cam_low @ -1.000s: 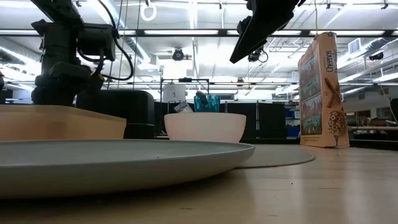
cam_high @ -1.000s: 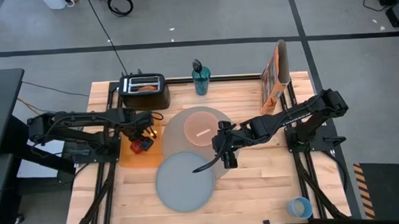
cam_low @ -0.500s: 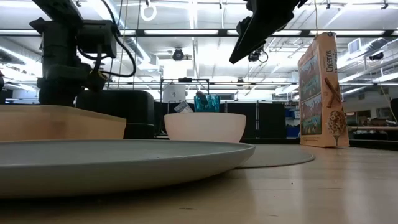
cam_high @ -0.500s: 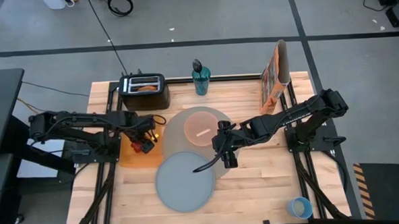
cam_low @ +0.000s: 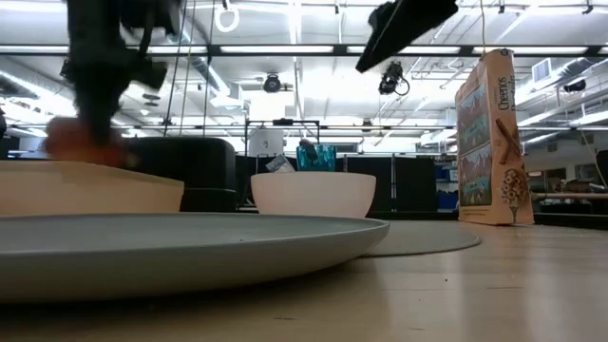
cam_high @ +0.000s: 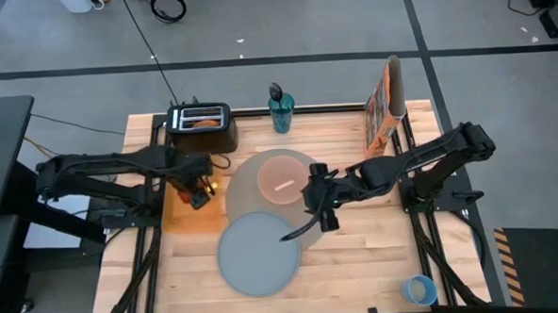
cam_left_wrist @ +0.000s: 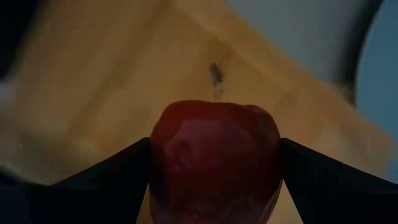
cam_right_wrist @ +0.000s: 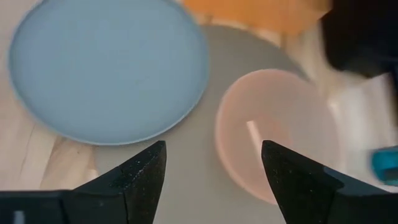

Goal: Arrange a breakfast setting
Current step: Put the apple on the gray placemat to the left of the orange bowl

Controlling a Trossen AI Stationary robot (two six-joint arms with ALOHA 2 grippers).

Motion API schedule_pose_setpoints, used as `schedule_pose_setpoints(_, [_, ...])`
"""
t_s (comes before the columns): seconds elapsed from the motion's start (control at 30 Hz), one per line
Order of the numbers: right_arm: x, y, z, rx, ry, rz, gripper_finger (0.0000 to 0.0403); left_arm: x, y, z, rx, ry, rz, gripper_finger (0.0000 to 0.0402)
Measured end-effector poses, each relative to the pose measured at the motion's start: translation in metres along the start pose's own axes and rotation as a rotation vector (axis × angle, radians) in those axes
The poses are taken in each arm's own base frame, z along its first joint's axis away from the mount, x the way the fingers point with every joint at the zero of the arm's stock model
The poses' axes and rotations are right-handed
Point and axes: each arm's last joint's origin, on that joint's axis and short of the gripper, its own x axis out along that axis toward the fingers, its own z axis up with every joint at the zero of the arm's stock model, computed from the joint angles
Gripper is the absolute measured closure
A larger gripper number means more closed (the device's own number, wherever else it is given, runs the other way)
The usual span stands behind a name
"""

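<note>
From the high view, the left gripper (cam_high: 201,191) is over the orange cutting board (cam_high: 180,217) at the left side of the table, and the red apple (cam_high: 202,196) sits between its fingers; the grey mat (cam_high: 244,173) with the pink bowl (cam_high: 282,178) lies to its right, and the grey plate (cam_high: 258,254) lies nearer the front edge, so I judge the apple must travel to the right and the left arm is the nearer one for it. The right gripper (cam_high: 321,204) hangs over the right edge of the mat, and its own black cable reaches from it over the plate. In the low view the apple (cam_low: 81,142) appears just above the board and the bowl (cam_low: 313,195) stands behind the plate. In the left wrist view both fingers press the sides of the apple (cam_left_wrist: 214,158), stem away from the camera. In the right wrist view the fingers stand apart with nothing visible between them
</note>
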Motion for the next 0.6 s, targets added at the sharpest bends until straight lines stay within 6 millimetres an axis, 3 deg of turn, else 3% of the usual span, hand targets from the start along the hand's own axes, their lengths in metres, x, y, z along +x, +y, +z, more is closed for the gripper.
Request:
schedule_pose_setpoints(0.1, [-0.014,0.002,0.002,0.000,-0.042,-0.042,0.0137,-0.036,-0.004,0.007,0.013,-0.217,-0.036,0.0074])
schedule_pose_setpoints(0.27, [-0.029,0.018,0.002,-0.008,-0.085,-0.040,0.0143,-0.069,-0.025,0.002,0.100,-0.620,-0.221,0.0075])
schedule_pose_setpoints(0.4, [-0.035,0.040,0.003,-0.038,-0.120,-0.022,0.0149,-0.063,-0.053,-0.007,0.211,-0.858,-0.337,0.0075])
schedule_pose_setpoints(0.6, [-0.032,0.077,0.007,-0.042,-0.207,-0.014,0.0154,-0.026,-0.104,-0.030,0.392,-1.133,-0.522,0.0075])
